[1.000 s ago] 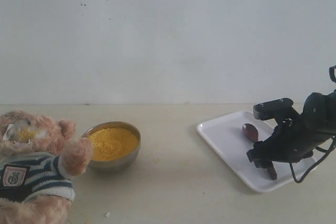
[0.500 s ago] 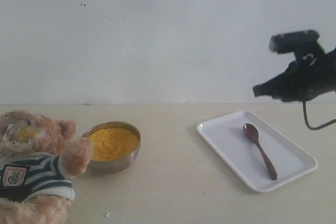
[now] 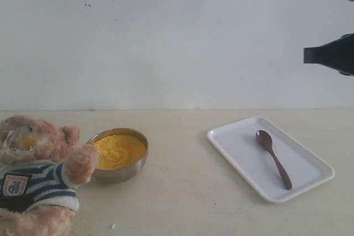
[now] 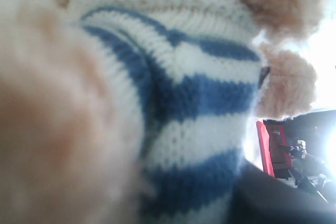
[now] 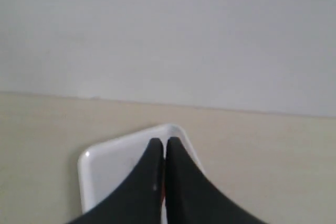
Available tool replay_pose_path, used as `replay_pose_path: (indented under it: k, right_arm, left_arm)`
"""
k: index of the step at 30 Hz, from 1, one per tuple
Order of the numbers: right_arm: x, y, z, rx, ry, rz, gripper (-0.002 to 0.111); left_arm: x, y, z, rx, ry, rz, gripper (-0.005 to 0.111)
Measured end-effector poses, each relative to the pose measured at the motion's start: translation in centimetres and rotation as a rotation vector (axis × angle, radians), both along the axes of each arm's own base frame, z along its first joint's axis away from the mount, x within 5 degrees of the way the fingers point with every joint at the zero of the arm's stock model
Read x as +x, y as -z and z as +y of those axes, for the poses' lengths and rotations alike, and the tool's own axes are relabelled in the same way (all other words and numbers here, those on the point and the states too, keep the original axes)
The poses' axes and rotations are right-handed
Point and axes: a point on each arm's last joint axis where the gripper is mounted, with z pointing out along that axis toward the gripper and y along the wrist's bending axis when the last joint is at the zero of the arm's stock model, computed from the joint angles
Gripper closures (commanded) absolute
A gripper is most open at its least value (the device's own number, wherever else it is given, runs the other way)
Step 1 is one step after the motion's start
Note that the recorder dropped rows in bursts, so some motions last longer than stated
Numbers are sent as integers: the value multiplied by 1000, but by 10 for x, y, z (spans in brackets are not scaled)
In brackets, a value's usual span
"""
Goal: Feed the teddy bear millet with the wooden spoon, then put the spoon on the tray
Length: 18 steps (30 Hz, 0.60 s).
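The wooden spoon (image 3: 274, 158) lies loose on the white tray (image 3: 238, 142), its bowl toward the wall. My right gripper (image 3: 306, 54) hangs high above the tray at the right edge, fingers pressed together and holding nothing; in the right wrist view its shut tips (image 5: 164, 141) point over the tray's far corner (image 5: 105, 166). The teddy bear (image 3: 38, 175) sits at the left edge with yellow grain on its muzzle. Next to it, the millet (image 3: 118, 151) fills a steel bowl. The bear's striped shirt (image 4: 199, 93) fills the left wrist view and hides the left jaws.
A plain white wall stands behind the beige table (image 3: 182, 192). A few grains lie scattered on the table near the bowl (image 3: 113, 226). A dark blurred shape (image 4: 278, 198) sits in one corner of the left wrist view.
The right gripper let go of the spoon on the tray, then rose and drew away to the upper right. Spoon, bowl and bear have stayed put.
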Motion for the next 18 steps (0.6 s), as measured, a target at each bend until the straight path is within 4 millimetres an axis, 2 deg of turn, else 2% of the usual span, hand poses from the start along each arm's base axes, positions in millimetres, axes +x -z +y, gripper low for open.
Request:
replay_pose_path:
  k: [5,14,18]
  right_arm:
    - [-50,3,-12,16,48,-188,107]
    - [-112,42,-20,66,62,-157,107]
    - [-145,49,-25,108,66,-205,107]
  left_arm:
    - [0,0,0,1,1,-1,103]
    - [0,0,0,1,1,-1,103]
    - [0,0,0,1,1,-1,103]
